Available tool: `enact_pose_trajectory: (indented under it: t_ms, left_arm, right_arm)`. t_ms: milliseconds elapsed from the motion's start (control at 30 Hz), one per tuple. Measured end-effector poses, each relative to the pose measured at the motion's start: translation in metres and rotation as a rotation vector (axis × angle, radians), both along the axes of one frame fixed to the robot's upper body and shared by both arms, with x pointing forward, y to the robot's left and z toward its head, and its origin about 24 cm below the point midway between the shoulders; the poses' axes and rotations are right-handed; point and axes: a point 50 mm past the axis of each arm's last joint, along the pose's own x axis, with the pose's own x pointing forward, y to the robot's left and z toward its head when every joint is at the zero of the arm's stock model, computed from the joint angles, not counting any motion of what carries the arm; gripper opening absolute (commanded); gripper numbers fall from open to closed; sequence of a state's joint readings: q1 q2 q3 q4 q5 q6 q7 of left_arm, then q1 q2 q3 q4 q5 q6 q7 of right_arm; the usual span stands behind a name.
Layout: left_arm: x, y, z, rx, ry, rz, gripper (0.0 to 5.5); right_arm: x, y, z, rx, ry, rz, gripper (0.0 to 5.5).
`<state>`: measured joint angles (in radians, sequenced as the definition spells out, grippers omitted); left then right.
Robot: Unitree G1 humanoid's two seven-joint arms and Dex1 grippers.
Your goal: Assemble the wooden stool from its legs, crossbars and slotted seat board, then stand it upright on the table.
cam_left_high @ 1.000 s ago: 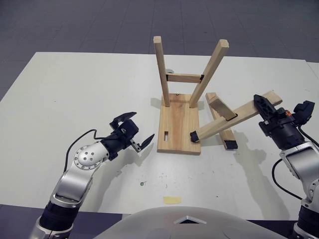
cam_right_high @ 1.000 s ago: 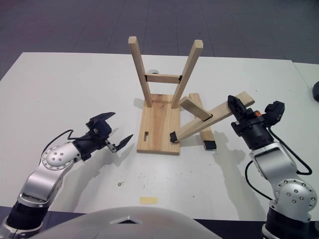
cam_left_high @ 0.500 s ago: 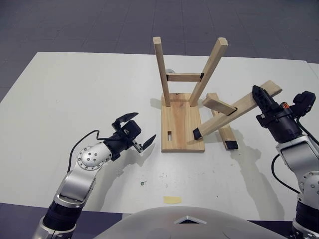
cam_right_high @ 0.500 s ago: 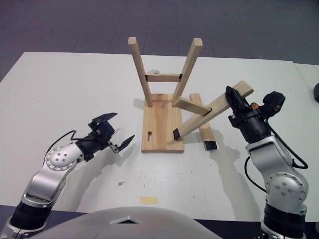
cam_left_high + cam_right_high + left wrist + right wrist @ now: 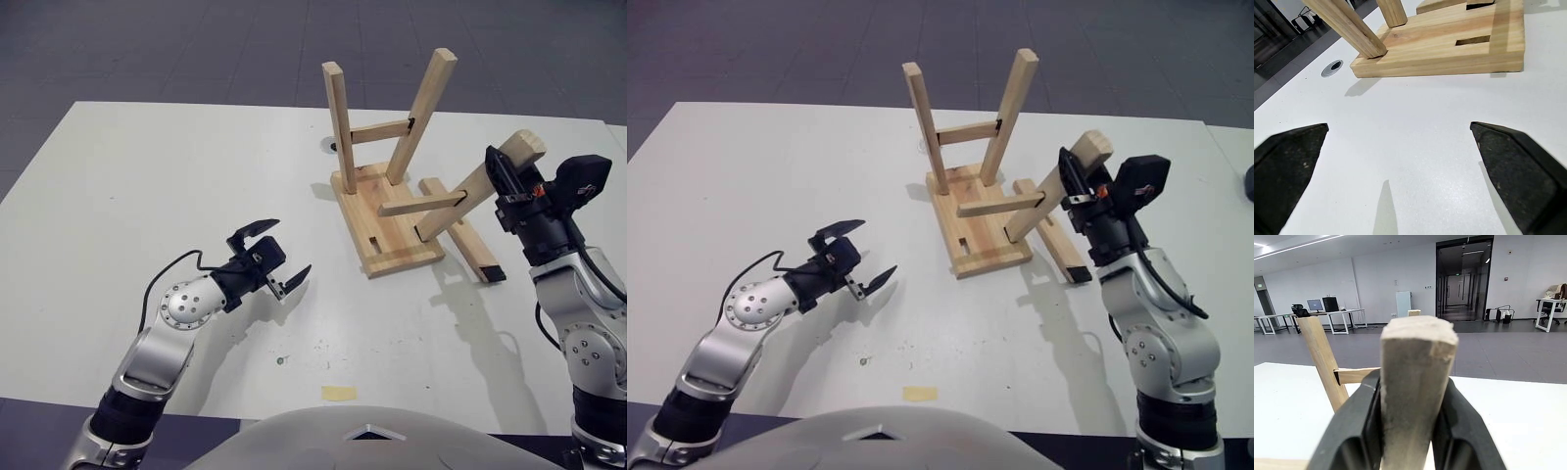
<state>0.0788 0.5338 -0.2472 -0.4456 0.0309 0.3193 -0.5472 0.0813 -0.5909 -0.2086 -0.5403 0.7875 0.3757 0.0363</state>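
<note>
A leg (image 5: 458,204) is being clamped near its top by the right gripper (image 5: 502,176), lower end at the edge of the seat board (image 5: 397,250), probably for slotting in. The left gripper (image 5: 284,251) is being held near the board, fingers apart.

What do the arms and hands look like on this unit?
Both arms are silver-grey metal with rounded joint housings; the left arm has a round disc with small holes. A loose black cable runs along each. The left hand and right hand are black, each with two tapering fingers; the right shows small orange marks near its base.
</note>
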Motion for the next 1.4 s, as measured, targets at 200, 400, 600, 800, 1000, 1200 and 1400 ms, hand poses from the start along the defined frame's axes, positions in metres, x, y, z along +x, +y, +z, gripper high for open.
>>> enact_pose_trajectory:
  t_ms: [200,400,600,800,1000,1200,1400]
  left_arm:
    - [0.000,0.000,-0.001,0.007,-0.003,-0.008,5.40]
    - [0.000,-0.003,-0.001,0.006,-0.004,-0.016,5.40]
    - [0.002,-0.004,-0.003,0.009,-0.001,-0.021,5.40]
    - [0.004,-0.008,-0.005,0.023,-0.013,-0.043,5.40]
    - [0.007,-0.011,-0.003,0.026,-0.024,-0.066,5.40]
    - [0.010,-0.014,0.002,0.027,-0.041,-0.085,5.40]
    - [0.011,-0.013,0.002,0.029,-0.040,-0.085,5.40]
  right_arm:
    - [0.004,0.005,0.001,-0.029,0.010,0.042,1.03]
    - [0.014,0.018,0.007,-0.027,0.022,0.103,1.03]
    - [0.021,0.029,0.014,0.050,0.117,0.171,1.00]
    - [0.024,0.031,0.017,-0.012,0.166,0.183,1.00]
    - [0.029,0.036,0.016,0.059,0.161,0.163,1.00]
    - [0.034,0.040,0.017,0.092,0.193,0.162,1.74]
    - [0.042,0.039,0.039,0.137,0.099,0.154,2.71]
